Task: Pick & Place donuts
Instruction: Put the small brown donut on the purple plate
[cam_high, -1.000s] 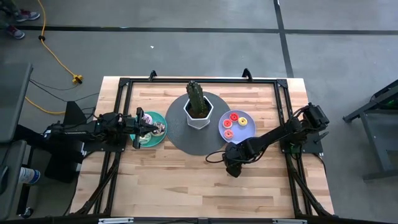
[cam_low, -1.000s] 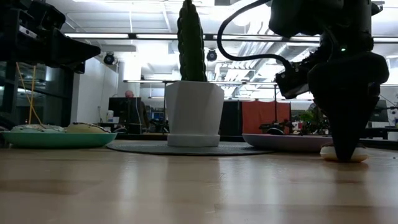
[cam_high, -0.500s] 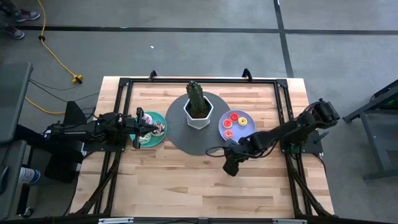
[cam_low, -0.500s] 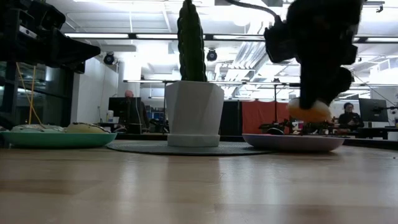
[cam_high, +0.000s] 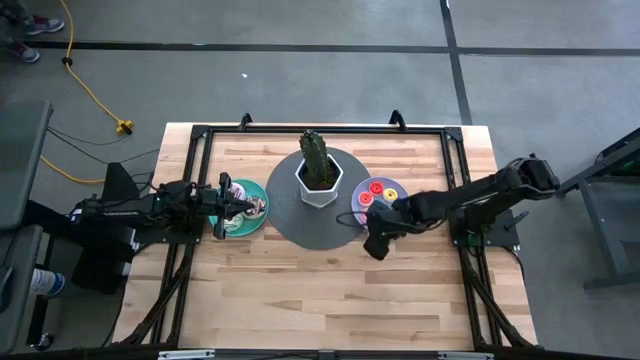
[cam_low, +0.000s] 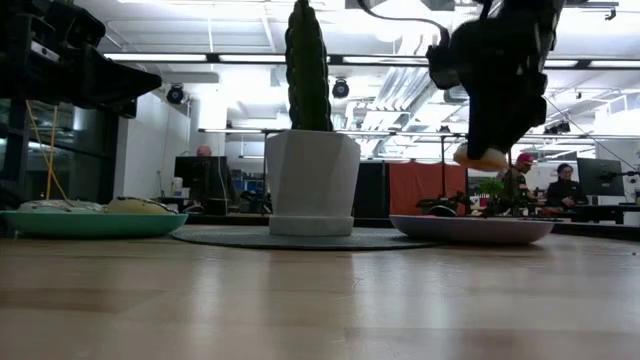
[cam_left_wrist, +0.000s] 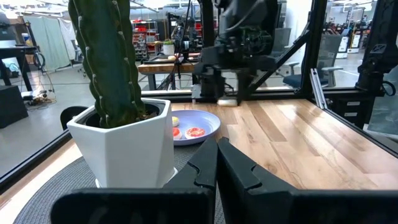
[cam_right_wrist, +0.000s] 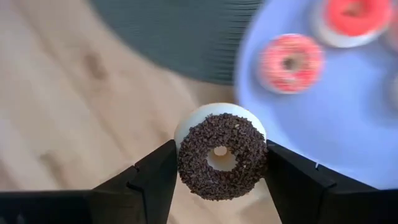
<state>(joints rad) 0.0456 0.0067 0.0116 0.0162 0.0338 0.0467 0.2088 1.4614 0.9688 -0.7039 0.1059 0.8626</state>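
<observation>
Chocolate donut is clamped in right pincer, lavender plate just beyond; left pincer closed together

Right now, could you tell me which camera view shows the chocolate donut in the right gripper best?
The right wrist view: the chocolate donut fills the middle, clamped between the right gripper fingers beside the lavender plate. The low view shows only its pale underside; the high view hides it under the arm; the left wrist view does not show it clearly.

The right pincer hangs beside the purple plate, holding a donut. The plate sits on the counter.
</observation>
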